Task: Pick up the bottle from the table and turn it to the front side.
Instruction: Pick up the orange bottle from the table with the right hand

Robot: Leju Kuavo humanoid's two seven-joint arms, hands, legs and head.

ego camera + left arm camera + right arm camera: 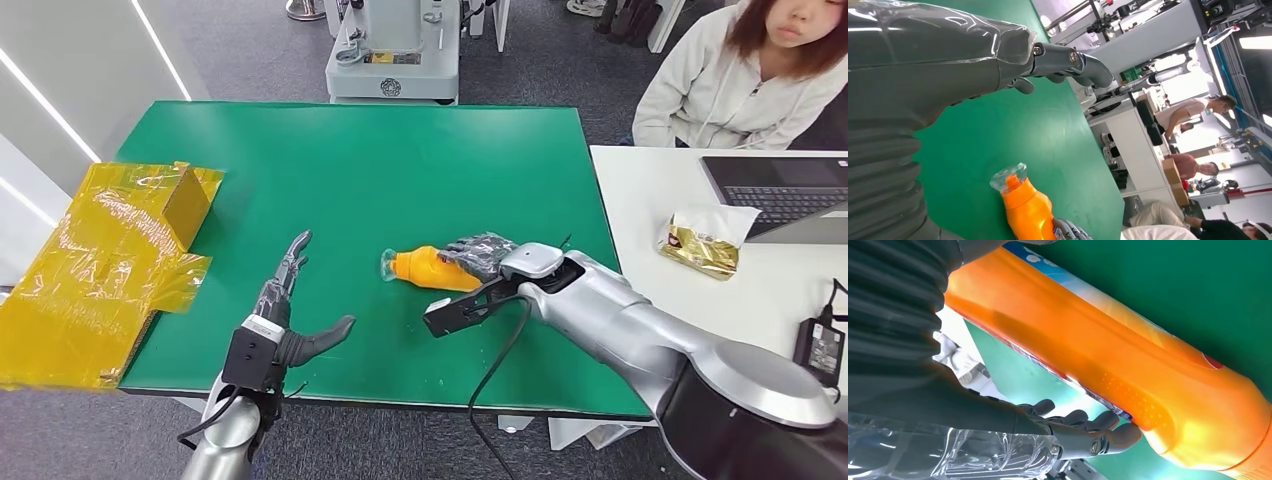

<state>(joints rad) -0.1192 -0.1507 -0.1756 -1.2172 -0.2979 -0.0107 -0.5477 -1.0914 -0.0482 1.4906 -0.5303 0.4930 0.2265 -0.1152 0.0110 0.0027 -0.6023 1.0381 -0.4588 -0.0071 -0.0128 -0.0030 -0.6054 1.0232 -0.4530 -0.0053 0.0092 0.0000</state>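
We see the big green surface [330,170]. The orange bottle [432,268] lies on its side near the middle, cap pointing to nine o'clock. Our right robot hand [478,254] is open around it. Our left robot hand [290,310] waits open at seven o'clock, holding nothing. The smooth bottle might slip and roll away when we lift.

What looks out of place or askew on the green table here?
The orange bottle lies on its side on the green table, clear cap toward the left hand, with the right hand around its body. The crumpled yellow film overhangs the table's left edge.
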